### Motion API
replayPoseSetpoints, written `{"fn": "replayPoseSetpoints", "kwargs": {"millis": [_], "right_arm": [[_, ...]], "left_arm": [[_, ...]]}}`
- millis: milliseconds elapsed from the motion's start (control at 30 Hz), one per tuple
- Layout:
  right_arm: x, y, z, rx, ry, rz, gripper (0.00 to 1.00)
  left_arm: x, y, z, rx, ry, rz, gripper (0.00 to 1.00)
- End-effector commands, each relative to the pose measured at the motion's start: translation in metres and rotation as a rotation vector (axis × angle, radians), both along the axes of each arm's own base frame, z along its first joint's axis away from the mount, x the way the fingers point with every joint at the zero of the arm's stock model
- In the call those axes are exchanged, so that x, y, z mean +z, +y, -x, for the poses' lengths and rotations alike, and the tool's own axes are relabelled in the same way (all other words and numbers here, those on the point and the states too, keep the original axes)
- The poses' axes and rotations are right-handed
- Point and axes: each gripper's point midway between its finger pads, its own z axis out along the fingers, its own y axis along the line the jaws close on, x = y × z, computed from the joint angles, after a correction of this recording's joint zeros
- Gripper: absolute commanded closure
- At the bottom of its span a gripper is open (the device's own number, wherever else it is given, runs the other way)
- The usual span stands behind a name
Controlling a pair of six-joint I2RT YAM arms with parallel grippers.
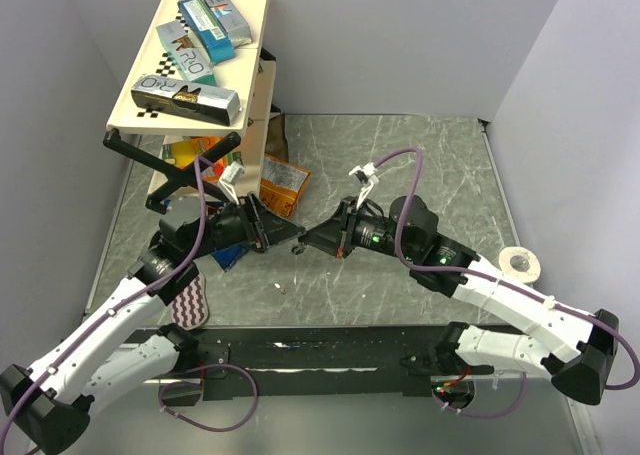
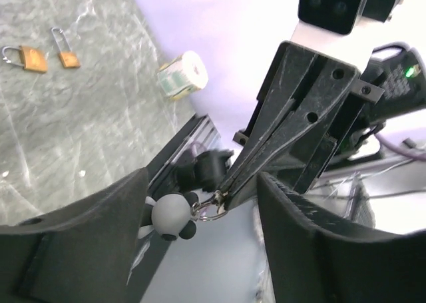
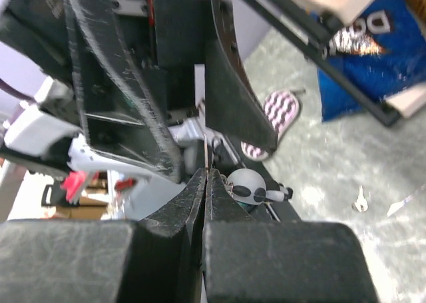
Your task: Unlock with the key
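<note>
The right claw (image 3: 207,176) is clamped on the key ring (image 2: 212,210), which hangs between the wide-apart fingers of the left claw (image 2: 203,183).

Key (image 2: 178,216) — grey round fob on small silver ring; pinched at ring; aloft
</note>
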Motion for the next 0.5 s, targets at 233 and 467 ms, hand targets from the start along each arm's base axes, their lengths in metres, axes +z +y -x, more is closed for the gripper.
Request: {"fn": "replayPoseSetpoints", "kwargs": {"millis": [233, 467], "right_arm": [[0.0326, 0.0024, -0.0056, -0.029, -0.042, -0.143, 1.00], [0.0312, 0.0041, -0.0058, -0.023, -0.035, -0.146, 1.00]], "left_arm": [[0.0348, 0.0037, -0.0041, 0.055, 0.001, 0.168, 0.59], [0.0309, 0.0015, -0.0038, 0.041, 0.012, 0.153, 0.94]]}}
